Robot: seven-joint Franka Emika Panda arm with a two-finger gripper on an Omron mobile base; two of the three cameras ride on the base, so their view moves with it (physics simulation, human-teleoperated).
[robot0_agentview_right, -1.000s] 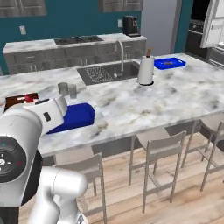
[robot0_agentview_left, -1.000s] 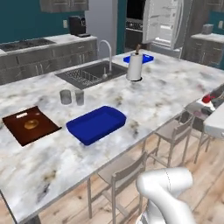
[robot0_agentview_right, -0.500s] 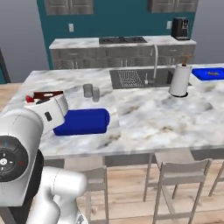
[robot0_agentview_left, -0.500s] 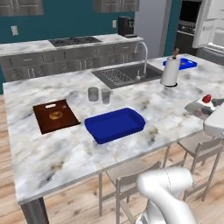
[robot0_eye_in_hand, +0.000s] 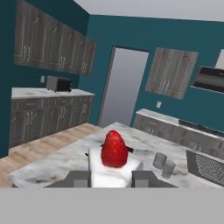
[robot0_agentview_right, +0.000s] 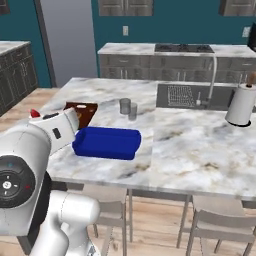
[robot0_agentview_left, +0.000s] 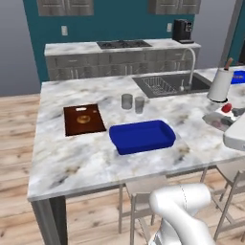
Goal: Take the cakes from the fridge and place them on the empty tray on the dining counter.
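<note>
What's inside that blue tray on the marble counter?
Nothing that I can see: the blue tray shows a bare blue floor. Its near rim hides a strip of the floor in the right base view.

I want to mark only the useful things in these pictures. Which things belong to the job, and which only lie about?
Belongs to the job:
- white cake wedge with red top, held in the gripper
- bright blue rimmed tray
- white-grey marble dining counter

Only lying about:
- dark brown wooden board
- two grey cups
- white paper towel roll
- sink
</note>
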